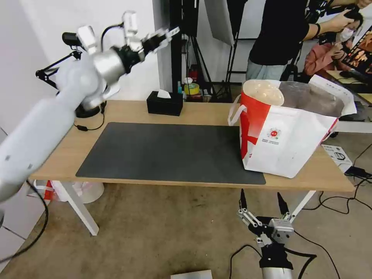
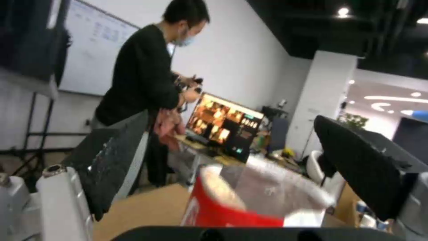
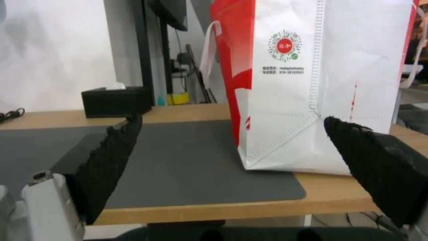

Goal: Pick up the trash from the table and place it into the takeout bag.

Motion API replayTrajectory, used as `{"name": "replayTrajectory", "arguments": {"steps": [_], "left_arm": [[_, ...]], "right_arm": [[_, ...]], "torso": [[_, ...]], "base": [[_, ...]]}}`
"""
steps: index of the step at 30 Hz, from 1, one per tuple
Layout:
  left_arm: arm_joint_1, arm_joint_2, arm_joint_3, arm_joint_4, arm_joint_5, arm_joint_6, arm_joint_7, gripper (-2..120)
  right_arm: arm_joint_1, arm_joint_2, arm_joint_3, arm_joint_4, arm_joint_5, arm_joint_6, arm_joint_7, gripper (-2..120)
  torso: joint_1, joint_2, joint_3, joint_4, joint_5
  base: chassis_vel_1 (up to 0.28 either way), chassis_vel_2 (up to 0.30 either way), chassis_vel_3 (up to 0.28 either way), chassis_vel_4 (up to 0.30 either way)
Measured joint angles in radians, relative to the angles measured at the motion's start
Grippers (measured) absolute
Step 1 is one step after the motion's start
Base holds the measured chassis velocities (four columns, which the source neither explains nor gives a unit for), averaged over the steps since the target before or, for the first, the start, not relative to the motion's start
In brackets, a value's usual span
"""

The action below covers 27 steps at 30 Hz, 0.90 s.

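Note:
The takeout bag stands upright on the right end of the table, partly on the dark grey mat. A beige bowl, a piece of the trash, rests in the bag's open mouth against the foil lining. My left gripper is raised high above the table's back left, open and holding nothing; the left wrist view looks across at the bag. My right gripper is held level in front of the table's front edge, a little higher than the table top, open and empty, facing the bag's white side.
A black tissue box sits at the table's back edge and a black desk lamp at the back left, behind my left arm. Cables lie on the floor at the right. A person stands behind the table.

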Motion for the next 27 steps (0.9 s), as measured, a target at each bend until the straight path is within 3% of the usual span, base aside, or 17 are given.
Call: {"name": "replayTrajectory", "arguments": {"steps": [3, 6, 7, 13, 16, 18, 20, 22, 24, 26, 27], "left_arm": [[0.163, 0.047, -0.095, -0.111, 0.034, -0.013, -0.021, 100], [0.231, 0.063, -0.137, -0.173, 0.041, -0.028, -0.035, 100], [0.299, 0.078, -0.164, -0.232, 0.047, -0.046, -0.047, 100], [0.522, 0.066, -0.201, -0.39, 0.108, -0.076, -0.092, 100], [0.59, 0.051, -0.204, -0.426, 0.143, -0.084, -0.097, 100], [0.685, 0.031, -0.211, -0.477, 0.209, -0.109, -0.107, 100], [0.702, 0.026, -0.215, -0.485, 0.229, -0.117, -0.109, 100], [0.8, -0.007, -0.261, -0.521, 0.348, -0.171, -0.123, 100], [0.828, -0.016, -0.276, -0.529, 0.373, -0.178, -0.123, 100], [0.987, -0.079, -0.348, -0.571, 0.539, -0.208, -0.116, 100], [1.01, -0.092, -0.356, -0.576, 0.563, -0.213, -0.114, 100]], "right_arm": [[0.0, 0.0, 0.0, 0.0, 0.0, 0.0, 0.0, 100], [0.0, 0.0, 0.0, 0.0, 0.0, 0.0, 0.0, 100], [0.0, 0.0, 0.0, 0.0, 0.0, 0.0, 0.0, 100], [0.0, 0.0, 0.0, 0.0, 0.0, 0.0, 0.0, 100], [0.0, 0.0, 0.0, 0.0, 0.0, 0.0, 0.0, 100], [0.0, 0.0, 0.0, 0.0, 0.0, 0.0, 0.0, 100], [0.0, 0.0, 0.0, 0.0, 0.0, 0.0, 0.0, 100], [0.0, 0.0, 0.0, 0.0, 0.0, 0.0, 0.0, 100], [0.0, 0.0, 0.0, 0.0, 0.0, 0.0, 0.0, 100], [0.0, 0.0, 0.0, 0.0, 0.0, 0.0, 0.0, 100], [0.0, 0.0, 0.0, 0.0, 0.0, 0.0, 0.0, 100]], "torso": [[0.0, 0.0, 0.0, 0.0, 0.0005], [0.0, 0.0, 0.0, 0.0, 0.0002], [0.0, 0.0, 0.0, 0.0, 0.001], [0.0, 0.0, 0.0, -0.0002, 0.0008], [0.0, 0.0, 0.0, 0.0, 0.0002], [0.0, 0.0, 0.0, -0.0002, 0.0006], [0.0, 0.0, 0.0, -0.0001, 0.0005], [0.0, 0.0, 0.0, -0.0005, 0.0008], [0.0, 0.0, 0.0, -0.0005, 0.0006], [0.0, 0.0, 0.0, 0.0002, 0.0006], [0.0, 0.0, 0.0, 0.0001, 0.0005]], "base": [[0.0, 0.0, 0.0, 0.0], [0.0, 0.0, 0.0, 0.0], [0.0, 0.0, 0.0, 0.0], [0.0, 0.0, 0.0, 0.0], [0.0, 0.0, 0.0, 0.0], [0.0, 0.0, 0.0, 0.0], [0.0, 0.0, 0.0, 0.0], [0.0, 0.0, 0.0, 0.0], [0.0, 0.0, 0.0, 0.0], [0.0, 0.0, 0.0, 0.0], [0.0, 0.0, 0.0, 0.0]]}}
